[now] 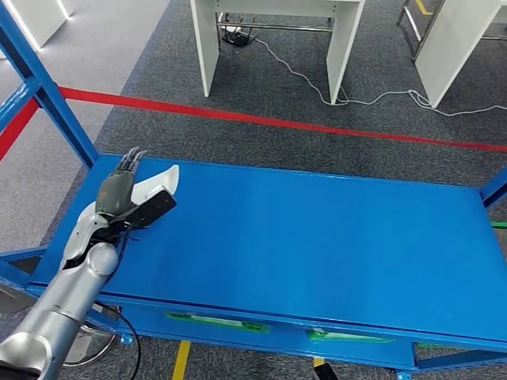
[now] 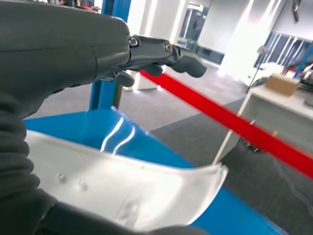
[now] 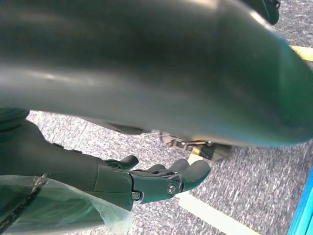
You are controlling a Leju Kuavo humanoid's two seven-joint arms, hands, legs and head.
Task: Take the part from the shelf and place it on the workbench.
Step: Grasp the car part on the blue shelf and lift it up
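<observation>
The part, a curved white shell, lies at the far left of the blue workbench top. My left hand is over the part's near end, fingers stretched out straight toward the far edge. In the left wrist view the white shell spreads below my left hand, and the fingers stay well above it with a gap between. My right hand hangs over the carpet, fingers loosely extended and holding nothing.
A blue frame post rises at the bench's far left corner. Red tape crosses the grey carpet beyond the bench. White table legs and a white cable stand farther back. A yellow floor line runs under the front edge.
</observation>
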